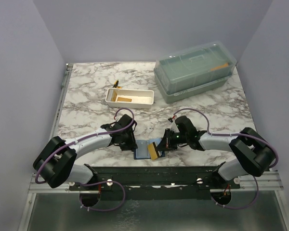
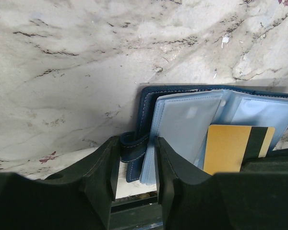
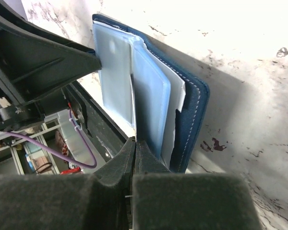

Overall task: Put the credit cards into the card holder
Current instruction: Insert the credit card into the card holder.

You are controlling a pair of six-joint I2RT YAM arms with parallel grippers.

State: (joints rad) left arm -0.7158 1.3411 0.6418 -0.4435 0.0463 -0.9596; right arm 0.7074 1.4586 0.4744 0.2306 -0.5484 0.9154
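Navy card holder (image 2: pixel 146 103) is gripped by left hand (image 2: pixel 137 142), yellow credit card (image 2: pixel 228 148) by right hand (image 3: pixel 135 143).

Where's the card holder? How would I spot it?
Look at the near edge of the marble table, between the robot's left hand and right hand. The card holder lies open there. It's the only navy-blue thing, with pale blue pockets and a yellow credit card at them.

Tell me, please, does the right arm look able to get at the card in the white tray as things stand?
Probably not yet. The right gripper is shut on a yellow card at the card holder, so its jaws are taken. The tray is open-topped, its orange card uncovered.
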